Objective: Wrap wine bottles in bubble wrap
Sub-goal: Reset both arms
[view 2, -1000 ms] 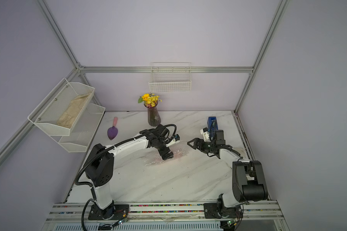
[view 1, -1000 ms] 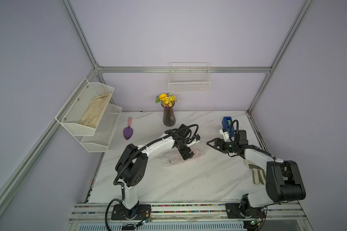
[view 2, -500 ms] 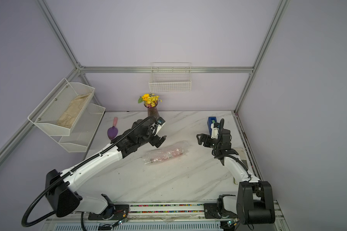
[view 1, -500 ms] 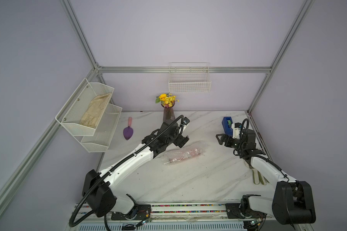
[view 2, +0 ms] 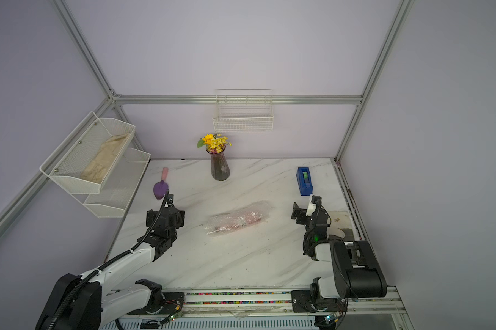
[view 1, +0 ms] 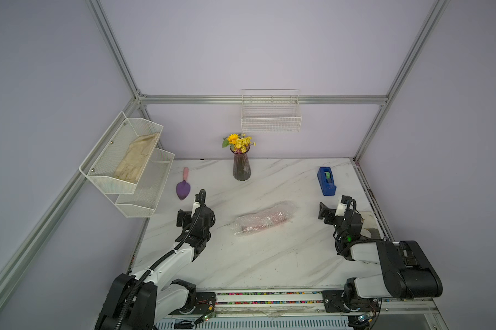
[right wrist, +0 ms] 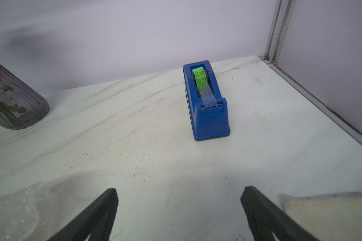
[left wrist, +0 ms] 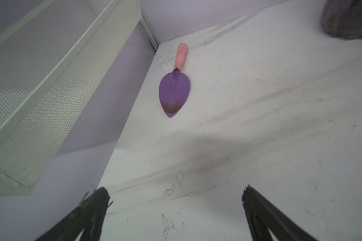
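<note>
Wrapping looks done: small pink-red glass bottle (view 1: 273, 218) lies inside clear bubbly plastic sheet (view 1: 247, 225); my left gripper (left wrist: 174, 188) at nine o'clock and right gripper (right wrist: 179, 189) at three gape empty.

Ahead of the right gripper (right wrist: 180, 191), the tape dispenser (right wrist: 209, 108) is smooth blue plastic, on a matt, scuffed, marble-patterned counter (right wrist: 134, 146). The bubble wrap (view 1: 265, 218) is glossy clear plastic film. Ahead of the left gripper (left wrist: 175, 191), the trowel (left wrist: 174, 91) has a smooth purple painted blade; the shelf (left wrist: 40, 83) beside it is matt white perforated metal.
</note>
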`<state>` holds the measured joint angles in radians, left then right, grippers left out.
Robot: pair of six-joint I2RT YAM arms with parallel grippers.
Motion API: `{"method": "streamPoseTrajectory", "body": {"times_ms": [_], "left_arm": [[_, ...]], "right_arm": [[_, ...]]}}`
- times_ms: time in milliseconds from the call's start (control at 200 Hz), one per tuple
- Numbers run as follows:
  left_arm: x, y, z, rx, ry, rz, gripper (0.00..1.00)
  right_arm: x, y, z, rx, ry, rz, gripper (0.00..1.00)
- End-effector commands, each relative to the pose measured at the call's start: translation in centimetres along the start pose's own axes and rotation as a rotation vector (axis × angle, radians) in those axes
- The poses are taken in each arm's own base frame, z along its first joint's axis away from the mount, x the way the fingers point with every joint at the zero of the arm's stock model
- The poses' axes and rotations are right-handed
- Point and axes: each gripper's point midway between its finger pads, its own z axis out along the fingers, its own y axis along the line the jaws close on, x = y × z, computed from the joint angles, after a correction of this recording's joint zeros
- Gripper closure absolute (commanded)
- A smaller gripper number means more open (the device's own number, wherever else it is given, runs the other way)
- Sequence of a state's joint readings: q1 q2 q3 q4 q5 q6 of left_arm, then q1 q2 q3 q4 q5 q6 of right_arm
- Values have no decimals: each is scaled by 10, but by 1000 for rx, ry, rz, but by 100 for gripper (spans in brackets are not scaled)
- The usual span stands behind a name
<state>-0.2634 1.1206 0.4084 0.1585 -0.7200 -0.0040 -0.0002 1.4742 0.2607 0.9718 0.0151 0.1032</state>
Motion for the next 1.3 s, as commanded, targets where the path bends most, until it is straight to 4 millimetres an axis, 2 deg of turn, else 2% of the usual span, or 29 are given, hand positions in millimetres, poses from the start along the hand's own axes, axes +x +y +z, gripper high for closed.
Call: {"method": "streamPoseTrajectory", "body": {"times_ms": [0, 75, 180, 195, 365, 450, 460, 530, 565, 600, 640, 715, 815, 1295], "left_arm": [[-10, 8, 7, 15, -141, -201, 0], [-20, 8, 8, 47, -206, -224, 0], [-26, 15, 21, 57, -232, -263, 0], [-27, 14, 23, 64, -237, -264, 0], [-46, -10, 43, 167, -269, -203, 0], [-51, -19, 53, 210, -226, -186, 0], [-44, -23, 58, 216, -200, -175, 0], [-43, -29, 61, 243, -203, -199, 0], [-37, -31, 62, 247, -218, -203, 0], [-29, -31, 66, 225, -230, -215, 0], [-30, -25, 66, 192, -291, -230, 0], [-24, -27, 67, 213, -230, -233, 0], [-26, -26, 73, 217, -229, -239, 0], [-26, -26, 73, 221, -223, -242, 0]], "right_arm": [[-44, 4, 15, -10, -167, -30, 3], [-35, 4, 25, -16, -155, -44, 3], [-14, -2, 38, 2, -134, -40, 3], [-15, 0, 38, -7, -149, -43, 3], [-13, 3, 46, -24, -112, -51, 3], [-12, -7, 53, 39, -83, -26, 3], [-13, -9, 54, 49, -84, -19, 3], [-13, -11, 54, 66, -79, -20, 3], [-12, -11, 54, 66, -79, -19, 3], [-13, -11, 55, 65, -81, -20, 3], [-13, -12, 55, 67, -79, -20, 3], [-12, -11, 56, 64, -75, -23, 3], [-12, -11, 55, 65, -74, -26, 3], [-11, -8, 59, 77, -61, -43, 3]]}}
